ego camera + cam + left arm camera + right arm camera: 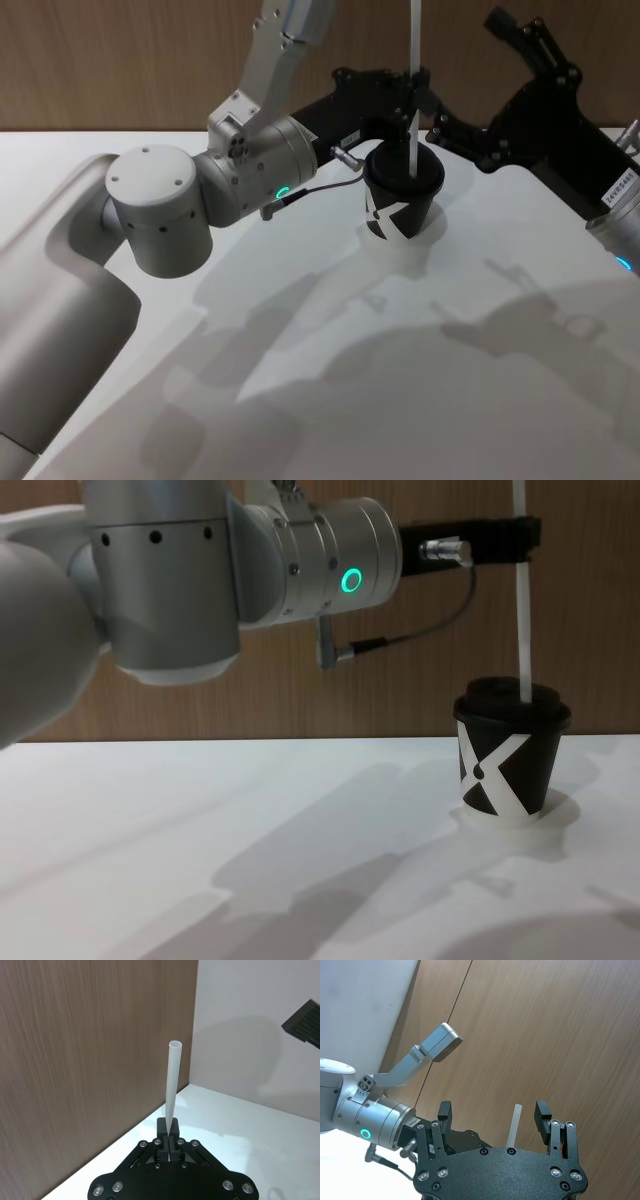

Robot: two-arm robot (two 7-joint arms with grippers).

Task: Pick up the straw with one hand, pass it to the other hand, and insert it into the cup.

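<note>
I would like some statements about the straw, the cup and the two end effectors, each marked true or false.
1. The left end effector is shut on the straw. True.
2. The straw lies flat on the table. False: it stands upright, its lower end at the lid of the cup.
3. The right end effector is open. True.
4. The cup has tipped over. False: it stands upright on the table.
5. The right end effector grips the cup. False: it holds nothing and is apart from the cup.

A lab-like test bench: bare white table (330, 400), wood-panelled wall (120, 60)
</note>
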